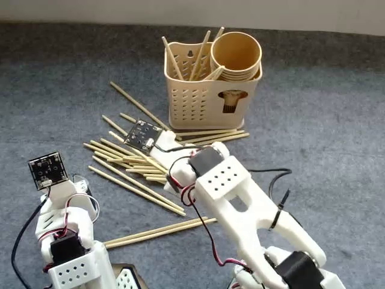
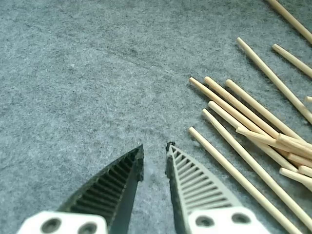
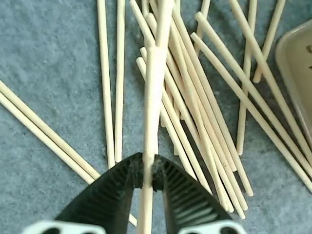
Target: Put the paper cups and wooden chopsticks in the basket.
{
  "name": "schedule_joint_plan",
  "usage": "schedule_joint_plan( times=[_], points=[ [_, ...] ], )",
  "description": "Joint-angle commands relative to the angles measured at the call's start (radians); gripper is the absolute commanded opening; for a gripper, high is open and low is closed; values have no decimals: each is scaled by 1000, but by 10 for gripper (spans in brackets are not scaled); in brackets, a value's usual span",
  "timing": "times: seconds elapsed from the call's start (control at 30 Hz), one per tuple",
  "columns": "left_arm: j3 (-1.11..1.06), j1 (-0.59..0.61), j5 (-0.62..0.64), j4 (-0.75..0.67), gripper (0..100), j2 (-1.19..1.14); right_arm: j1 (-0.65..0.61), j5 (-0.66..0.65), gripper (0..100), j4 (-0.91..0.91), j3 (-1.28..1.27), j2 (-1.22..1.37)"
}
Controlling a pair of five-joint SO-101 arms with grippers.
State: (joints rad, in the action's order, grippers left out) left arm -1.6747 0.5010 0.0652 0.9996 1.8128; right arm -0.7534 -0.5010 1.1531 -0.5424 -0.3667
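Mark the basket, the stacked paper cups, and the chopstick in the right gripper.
basket (image 1: 195,103), high view, perforated front wall.
paper cups (image 1: 237,57), high view, top cup's inner wall.
gripped chopstick (image 3: 153,97), right wrist view, mid-shaft.

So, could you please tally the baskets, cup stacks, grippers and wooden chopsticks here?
Basket: 1
Paper cup stack: 1
Grippers: 2 (left gripper open, right gripper shut on a chopstick)
Wooden chopsticks: over 10, too overlapped for an exact count
Total: over 14
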Motion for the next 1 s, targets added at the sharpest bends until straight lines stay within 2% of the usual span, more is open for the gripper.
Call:
schedule_joint_plan(
  times=[0.0, 0.23, 0.47, 0.97],
  points=[
    [-21, 1, -6, -2, 95, -1, 15, 17, 5, -18, -27, -134],
    [-21, 1, -6, -2, 95, -1, 16, 124, 5, -79, -93, -344],
    [-21, 1, -6, -2, 95, -1, 27, 341, 5, -134, -90, -547],
    [-21, 1, -6, -2, 95, -1, 217, 353, 7, -567, -94, -607]
  ],
)
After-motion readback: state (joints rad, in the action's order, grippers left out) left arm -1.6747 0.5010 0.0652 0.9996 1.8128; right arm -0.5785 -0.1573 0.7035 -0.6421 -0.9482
